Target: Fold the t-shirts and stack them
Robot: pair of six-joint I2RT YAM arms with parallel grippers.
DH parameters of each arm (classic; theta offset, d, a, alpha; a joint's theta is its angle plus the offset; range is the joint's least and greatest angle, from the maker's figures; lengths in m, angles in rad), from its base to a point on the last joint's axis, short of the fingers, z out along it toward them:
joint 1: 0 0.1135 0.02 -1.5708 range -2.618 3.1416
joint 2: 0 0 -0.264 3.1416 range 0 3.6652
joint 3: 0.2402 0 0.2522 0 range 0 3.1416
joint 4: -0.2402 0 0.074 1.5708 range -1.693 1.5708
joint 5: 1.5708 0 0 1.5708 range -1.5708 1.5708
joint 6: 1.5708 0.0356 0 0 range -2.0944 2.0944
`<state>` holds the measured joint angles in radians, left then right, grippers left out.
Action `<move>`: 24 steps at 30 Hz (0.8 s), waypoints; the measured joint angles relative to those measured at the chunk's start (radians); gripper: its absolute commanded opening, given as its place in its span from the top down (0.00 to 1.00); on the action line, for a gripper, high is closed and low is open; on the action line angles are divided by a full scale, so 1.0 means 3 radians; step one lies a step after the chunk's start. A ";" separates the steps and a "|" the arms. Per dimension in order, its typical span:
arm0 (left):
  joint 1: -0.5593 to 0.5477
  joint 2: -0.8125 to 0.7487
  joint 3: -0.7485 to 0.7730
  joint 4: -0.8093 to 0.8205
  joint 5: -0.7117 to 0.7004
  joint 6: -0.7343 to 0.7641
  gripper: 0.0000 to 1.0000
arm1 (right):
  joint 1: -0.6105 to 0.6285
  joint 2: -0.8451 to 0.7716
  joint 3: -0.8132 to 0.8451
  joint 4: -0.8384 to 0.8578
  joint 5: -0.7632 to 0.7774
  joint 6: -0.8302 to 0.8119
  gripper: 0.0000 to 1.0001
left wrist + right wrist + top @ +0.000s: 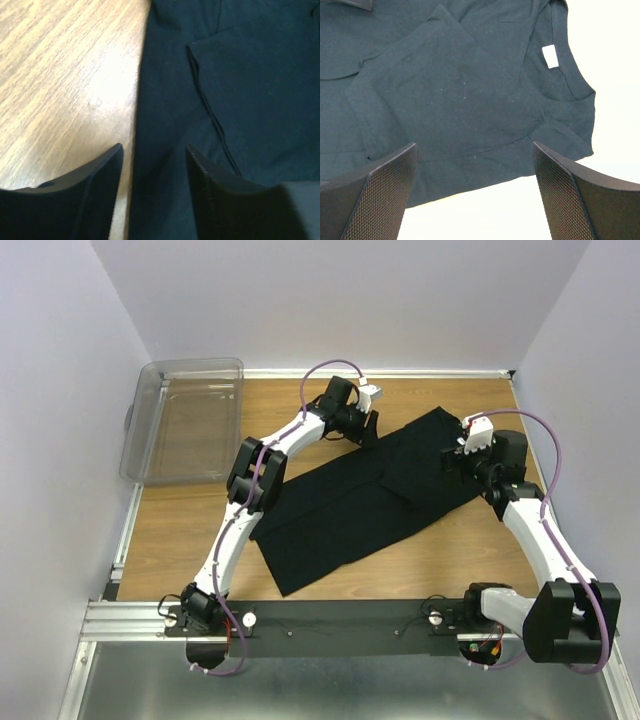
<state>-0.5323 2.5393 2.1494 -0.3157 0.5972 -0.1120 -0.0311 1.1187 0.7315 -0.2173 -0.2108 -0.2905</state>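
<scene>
Nearest the arm bases, the wooden table (175,535) carries the t-shirt (340,510). It lies diagonally, from its hem at the near left to its collar at the far right, with one panel folded over its body. Further out, the right gripper (458,456) hovers above the collar end, jaws wide apart and empty, the white neck tag (550,56) showing beyond it. The left gripper (366,428) sits at the shirt's far edge, jaws apart astride the cloth's border, gripping nothing. The fold should go best if both pinch the edge at matching points and carry it over evenly, keeping the crease straight. A clear bin (185,425) stands far left. Count: one t-shirt, two grippers, one bin, one tag.
</scene>
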 measured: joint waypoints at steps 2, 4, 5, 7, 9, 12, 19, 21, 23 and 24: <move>0.0000 0.0075 0.0076 -0.0061 0.0004 0.0004 0.50 | -0.0022 -0.0003 0.0000 -0.0010 -0.0023 0.0015 0.00; 0.0001 0.0114 0.0117 -0.0092 0.0017 0.0001 0.59 | -0.0037 -0.0004 0.0000 -0.0018 -0.0053 0.0023 0.00; 0.0004 0.0114 0.0118 -0.0114 0.0009 0.0009 0.60 | -0.0048 -0.0006 0.0000 -0.0027 -0.0069 0.0031 0.00; 0.0006 0.0116 0.0118 -0.0148 0.0004 0.0011 0.72 | -0.0065 -0.0009 0.0000 -0.0032 -0.0080 0.0034 0.00; 0.0006 0.0116 0.0118 -0.0184 0.0004 0.0014 0.82 | -0.0083 -0.0010 0.0000 -0.0033 -0.0092 0.0036 0.00; 0.0006 0.0116 0.0117 -0.0228 0.0005 0.0032 0.93 | -0.0099 -0.0010 0.0000 -0.0034 -0.0116 0.0036 0.00; 0.0036 0.0090 0.0053 -0.0223 0.0072 0.0034 1.00 | -0.0158 -0.0010 0.0000 -0.0042 -0.0137 0.0034 0.00; 0.0062 0.0056 0.0000 -0.0217 0.0069 -0.0031 1.00 | -0.0174 -0.0010 0.0000 -0.0042 -0.0140 0.0034 0.00; 0.0130 0.0038 -0.0041 -0.0186 0.0046 -0.0154 1.00 | -0.0197 -0.0010 0.0000 -0.0043 -0.0140 0.0034 0.00; 0.0165 0.0029 -0.0064 -0.0172 0.0031 -0.0215 1.00 | -0.0207 -0.0010 0.0000 -0.0043 -0.0141 0.0034 0.00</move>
<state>-0.4828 2.5481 2.1304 -0.3672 0.6064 -0.1764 -0.0933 1.1156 0.7315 -0.2302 -0.2531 -0.2802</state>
